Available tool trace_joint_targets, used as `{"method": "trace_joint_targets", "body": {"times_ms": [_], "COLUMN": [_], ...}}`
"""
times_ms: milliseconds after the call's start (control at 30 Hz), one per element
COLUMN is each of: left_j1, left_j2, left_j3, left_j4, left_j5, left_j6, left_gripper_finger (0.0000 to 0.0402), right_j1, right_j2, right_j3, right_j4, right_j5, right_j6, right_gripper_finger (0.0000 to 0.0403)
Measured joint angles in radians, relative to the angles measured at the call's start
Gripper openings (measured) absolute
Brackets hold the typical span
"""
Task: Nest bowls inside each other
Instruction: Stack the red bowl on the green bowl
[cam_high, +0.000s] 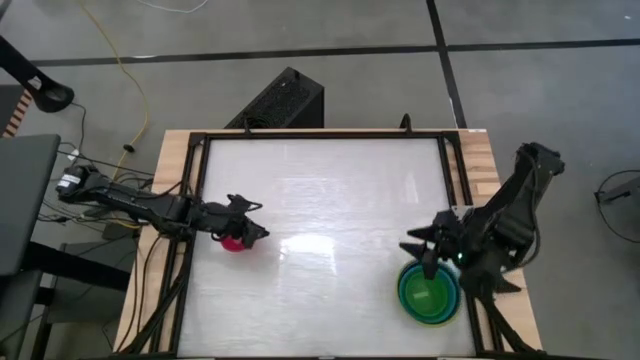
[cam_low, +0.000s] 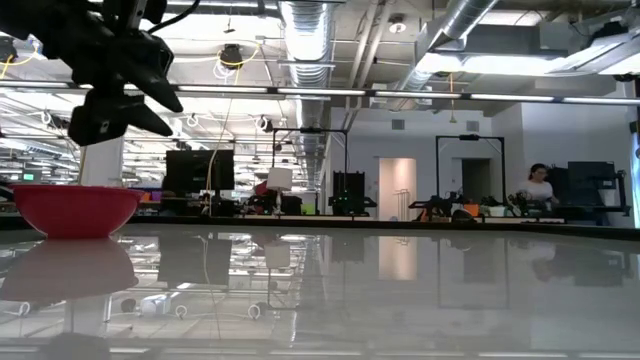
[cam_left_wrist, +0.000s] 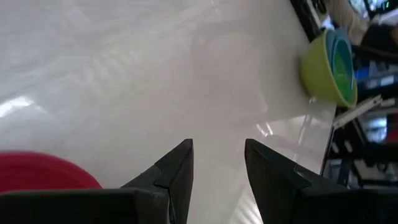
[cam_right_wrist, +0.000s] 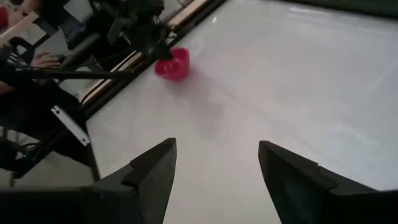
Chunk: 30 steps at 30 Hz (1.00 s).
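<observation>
- The left gripper (cam_high: 244, 226) has its jaws a little apart and holds nothing. It hangs just over the pink bowl (cam_high: 234, 241), near the left side of the table (cam_high: 320, 200).
- The right gripper (cam_high: 428, 245) has its jaws wide and holds nothing. It is above the stack of bowls (cam_high: 429, 291).
- The pink bowl is round, smooth plastic and sits open side up.
- The stack is near the table's right front corner: a big lime green bowl (cam_left_wrist: 317, 70) outside, then blue (cam_left_wrist: 331, 45), teal, green.
- The table is white and shiny.

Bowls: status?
Left gripper open over pink bowl. Right gripper open above nested stack. Nothing between.
</observation>
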Motion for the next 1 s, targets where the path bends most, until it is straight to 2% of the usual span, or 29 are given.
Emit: {"method": "trace_joint_targets", "body": {"times_ms": [167, 433, 533, 767, 1000], "left_j1": [-0.105, -0.219, -0.219, -0.238, -0.231], "left_j2": [0.000, 0.000, 0.016, 0.175, 0.362], "left_j3": [0.000, 0.115, 0.148, 0.164, 0.163], "left_j4": [-0.030, -0.441, -0.507, -0.514, -0.516], "left_j5": [-0.123, -0.255, -0.233, -0.043, -0.008], "left_j6": [-0.088, -0.184, -0.176, -0.111, -0.098], "left_gripper_finger": [0.0132, 0.0132, 0.0132, 0.0132, 0.0132], "right_j1": [-0.047, -0.083, -0.089, -0.088, -0.086], "right_j2": [-0.056, -0.083, -0.082, -0.082, -0.082], "right_j3": [0.000, 0.000, 0.000, 0.000, 0.000], "right_j4": [0.000, -0.014, -0.023, -0.025, 0.005], "right_j5": [0.000, -0.001, -0.002, -0.006, -0.018], "right_j6": [-0.125, -0.193, -0.193, -0.192, -0.192], "right_gripper_finger": [0.0265, 0.0265, 0.0265, 0.0265, 0.0265]}}
